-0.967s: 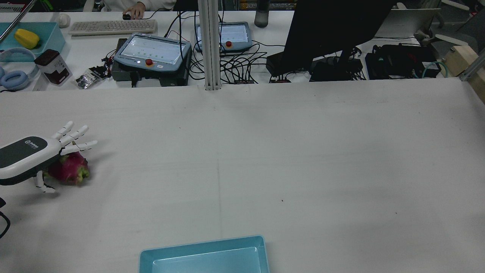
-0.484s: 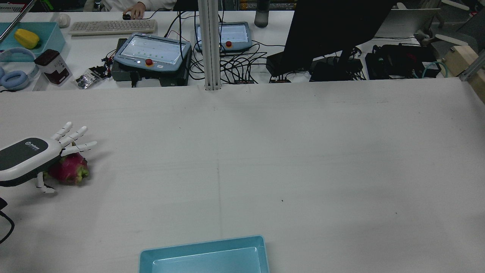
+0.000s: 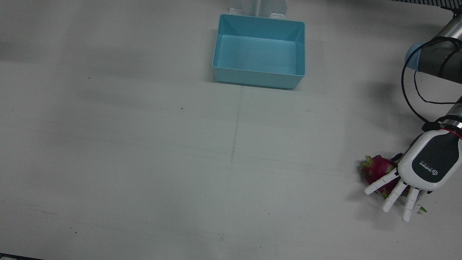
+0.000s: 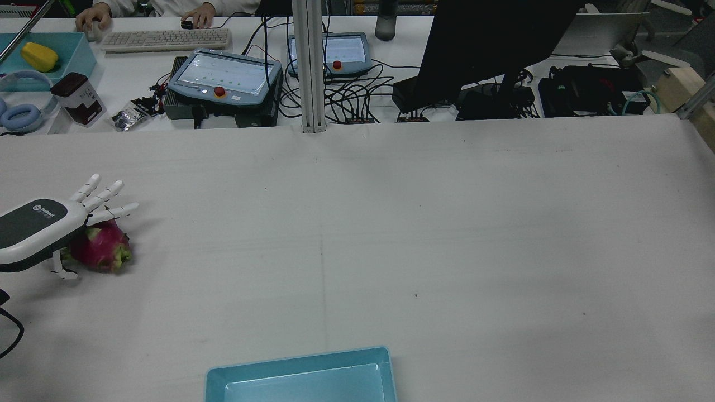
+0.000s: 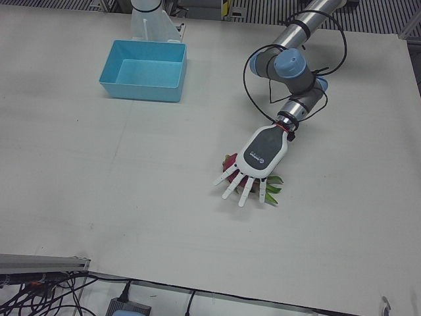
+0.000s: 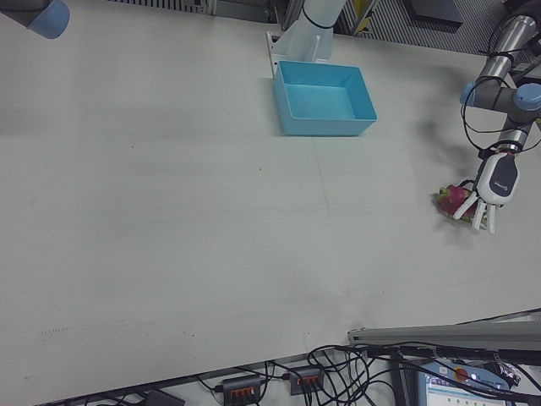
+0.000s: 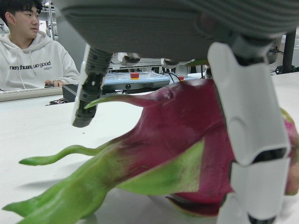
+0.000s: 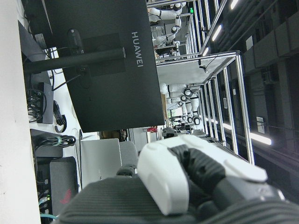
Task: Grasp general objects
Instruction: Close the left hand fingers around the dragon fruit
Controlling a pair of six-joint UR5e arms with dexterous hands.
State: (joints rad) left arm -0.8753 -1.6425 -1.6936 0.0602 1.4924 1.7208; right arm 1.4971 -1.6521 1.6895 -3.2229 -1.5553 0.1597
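Dragonfruit (image 4: 100,249) lies on the bench (image 4: 391,234) under the left hand (image 4: 42,229), whose fingers are spread, holding nothing. It looks firm, rounded, fairly heavy; its leafy scales would bend, so grip the body.

Front view overhead; rear view faces operators' desk; both share blue bin (image 3: 259,54), white table (image 4: 447,223).

A blue bin (image 3: 259,77) sits on the white table (image 3: 144,162), empty.
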